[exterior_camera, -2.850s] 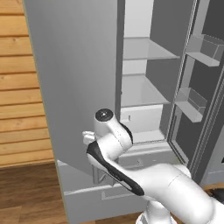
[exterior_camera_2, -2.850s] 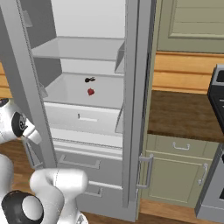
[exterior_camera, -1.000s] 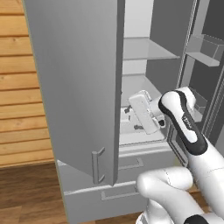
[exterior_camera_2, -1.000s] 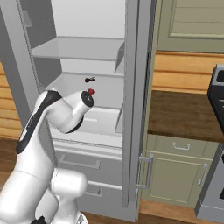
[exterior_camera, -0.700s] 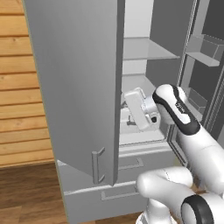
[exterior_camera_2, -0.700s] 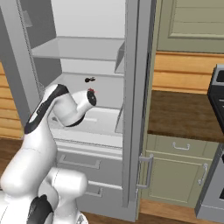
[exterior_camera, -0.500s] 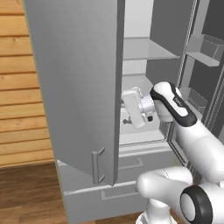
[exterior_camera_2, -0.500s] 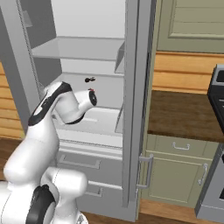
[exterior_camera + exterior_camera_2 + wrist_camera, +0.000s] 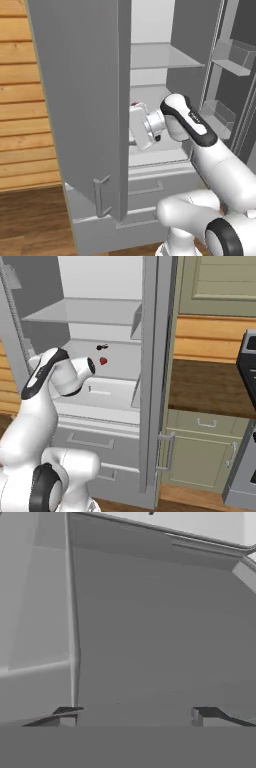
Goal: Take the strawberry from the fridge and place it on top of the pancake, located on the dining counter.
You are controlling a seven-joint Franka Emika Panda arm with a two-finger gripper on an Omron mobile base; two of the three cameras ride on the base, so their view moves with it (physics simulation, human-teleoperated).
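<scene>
The strawberry (image 9: 103,361) is seen on a white shelf inside the open fridge (image 9: 150,381), beside a small dark item (image 9: 102,347). The hand (image 9: 135,714) is reached in nearby; its fingers (image 9: 206,714) are spread, nothing pinched.

Flat, even rendered light is seen throughout; soft shading is cast inside the fridge (image 9: 100,321), and the hand view is rendered blurred and grey.
</scene>
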